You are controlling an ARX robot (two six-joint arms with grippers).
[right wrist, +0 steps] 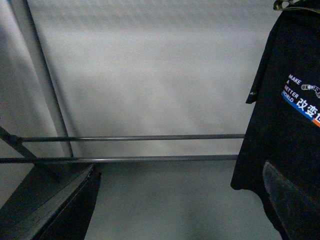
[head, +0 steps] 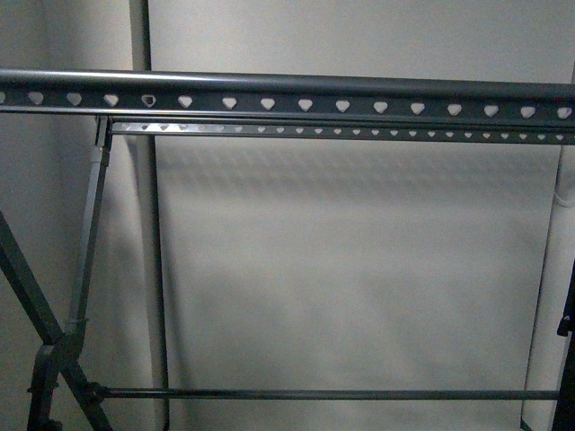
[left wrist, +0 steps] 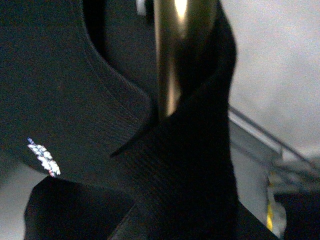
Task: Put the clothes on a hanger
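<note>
The grey metal rack fills the front view, and its top rail (head: 287, 97) with heart-shaped holes runs across the upper part. No gripper shows there. The black T-shirt (left wrist: 75, 90) fills the left wrist view, with its ribbed collar and a small patch of lettering (left wrist: 44, 159). My left gripper is shut on the shirt, and its fingers are hidden under the cloth. In the right wrist view the shirt (right wrist: 285, 135) hangs at the far right, its chest lettering (right wrist: 301, 97) showing. My right gripper (right wrist: 175, 210) is open and empty, one finger (right wrist: 292, 205) in front of the shirt's hem.
A shiny brass-coloured rod (left wrist: 172, 60) stands against the shirt's collar. The rack's lower rails (right wrist: 130, 137) cross in front of a pale wall (head: 359, 269). Slanted rack legs (head: 54, 341) stand at the left. A dark shape (head: 566, 359) shows at the right edge.
</note>
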